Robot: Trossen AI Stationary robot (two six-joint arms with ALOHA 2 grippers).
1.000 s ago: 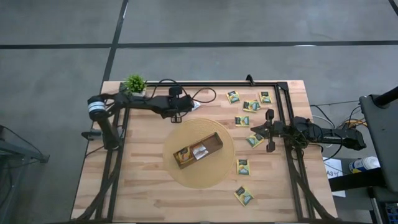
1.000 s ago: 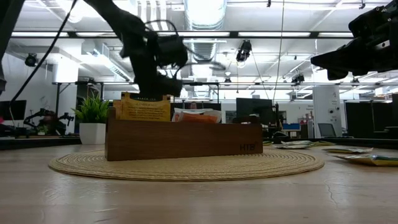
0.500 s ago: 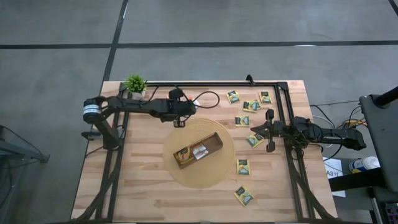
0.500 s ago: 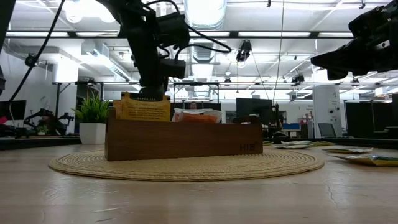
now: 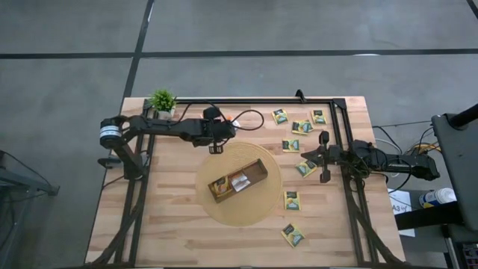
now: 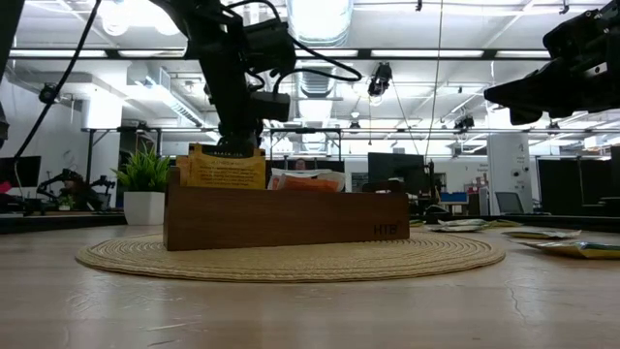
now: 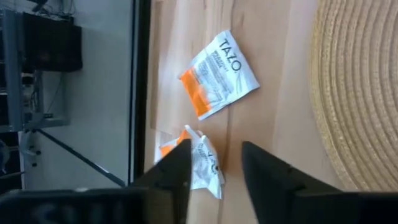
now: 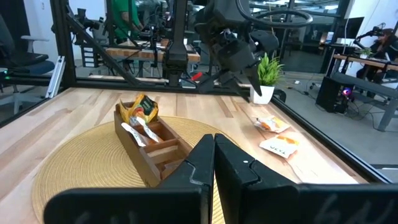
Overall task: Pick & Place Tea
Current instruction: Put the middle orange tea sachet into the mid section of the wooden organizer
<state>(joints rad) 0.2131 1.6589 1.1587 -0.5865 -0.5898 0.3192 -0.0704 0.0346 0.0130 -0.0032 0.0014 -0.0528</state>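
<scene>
Light falls evenly from bright ceiling strips (image 6: 320, 19), which glare white in the low view; shadows on the worktop (image 5: 179, 217) are soft and faint. The left wrist view shows its own dark fingers (image 7: 267, 180) blurred and unfocused

Left arm reaches from the table's left edge across toward the far middle, elbow bent, wrist angled down; left gripper (image 5: 217, 147) hangs low over the tabletop, its two dark fingers (image 7: 267, 180) parted with a clear gap. Right arm lies stretched level along the right side, waiting; right gripper (image 5: 304, 162) points toward the table centre, fingers (image 8: 200, 163) pressed together, nothing between them
</scene>
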